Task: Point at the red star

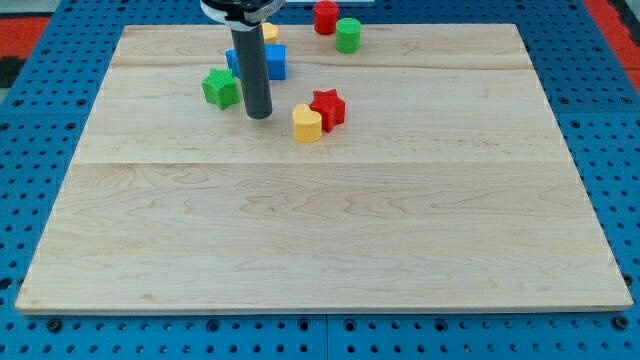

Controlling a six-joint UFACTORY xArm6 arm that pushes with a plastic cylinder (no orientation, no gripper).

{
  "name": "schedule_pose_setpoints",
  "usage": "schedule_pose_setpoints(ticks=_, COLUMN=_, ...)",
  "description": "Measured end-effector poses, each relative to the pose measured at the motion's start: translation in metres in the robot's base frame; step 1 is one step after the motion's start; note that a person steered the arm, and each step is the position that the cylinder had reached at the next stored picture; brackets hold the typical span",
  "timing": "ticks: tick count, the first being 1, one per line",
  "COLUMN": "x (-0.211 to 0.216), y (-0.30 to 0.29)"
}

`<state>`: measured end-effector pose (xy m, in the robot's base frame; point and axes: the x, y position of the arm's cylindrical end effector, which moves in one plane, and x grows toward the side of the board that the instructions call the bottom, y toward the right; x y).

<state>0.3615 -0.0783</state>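
Eight blocks crowd the upper middle of the wooden board (pixel 320 220), and our tip (pixel 259 115) rests just left of the yellow block (pixel 307 124), presumably lined up toward the red star (pixel 328 108) touching that block's right. We carry no jaws, only a rod; the star is glossy red, five-pointed, lying flat.

Green star (pixel 220 88), yellow block (pixel 307 124) — perhaps heart-shaped — wooden board (pixel 320 240).
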Motion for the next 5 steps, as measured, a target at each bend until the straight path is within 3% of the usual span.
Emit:
schedule_pose_setpoints(ticks=3, x=-0.021, y=0.038)
schedule_pose_setpoints(ticks=5, x=-0.038, y=0.097)
